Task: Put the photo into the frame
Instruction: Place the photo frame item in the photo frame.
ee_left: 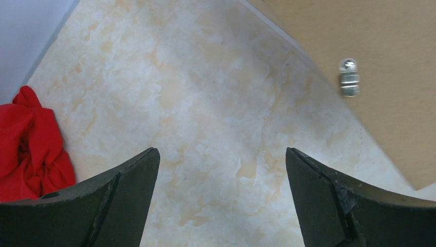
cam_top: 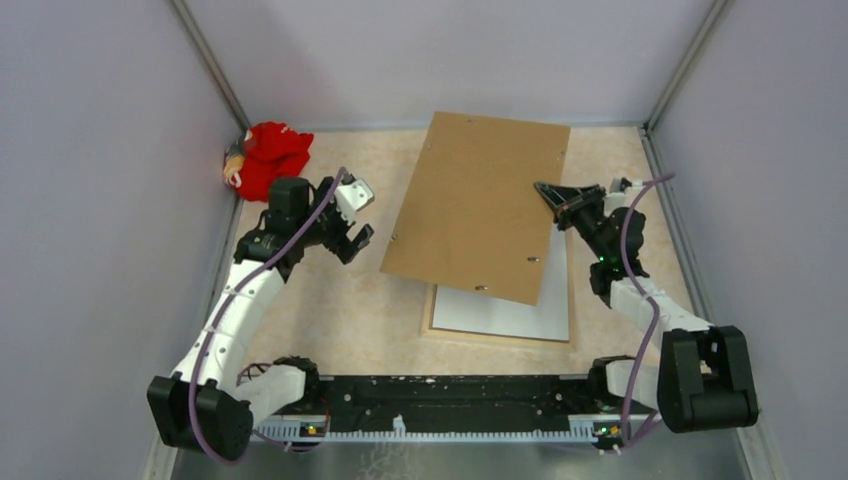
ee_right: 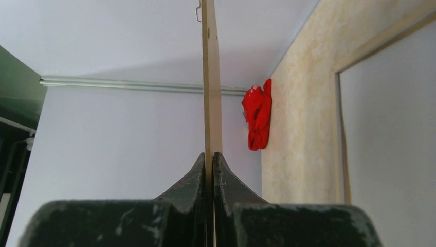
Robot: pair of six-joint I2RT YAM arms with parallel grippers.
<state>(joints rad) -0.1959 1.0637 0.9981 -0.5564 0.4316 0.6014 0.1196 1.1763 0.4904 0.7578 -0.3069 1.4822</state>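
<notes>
My right gripper [cam_top: 545, 190] is shut on the right edge of the plain brown backing board [cam_top: 475, 205]. In the right wrist view the board [ee_right: 211, 77] runs edge-on between the closed fingertips [ee_right: 218, 159]. The board hangs tilted over the far part of the frame [cam_top: 429, 315], which lies flat showing a light wood rim [ee_right: 340, 134]. Inside that rim is a white rectangle [cam_top: 505, 305] that looks like the photo's plain back. My left gripper [cam_top: 358, 215] is open left of the board, over bare table [ee_left: 221, 154], holding nothing.
A red cloth [cam_top: 268, 158] is bunched in the far left corner, behind the left gripper. A small metal clip [ee_left: 349, 77] is fixed to the board near its left edge. Grey walls close in the table on three sides.
</notes>
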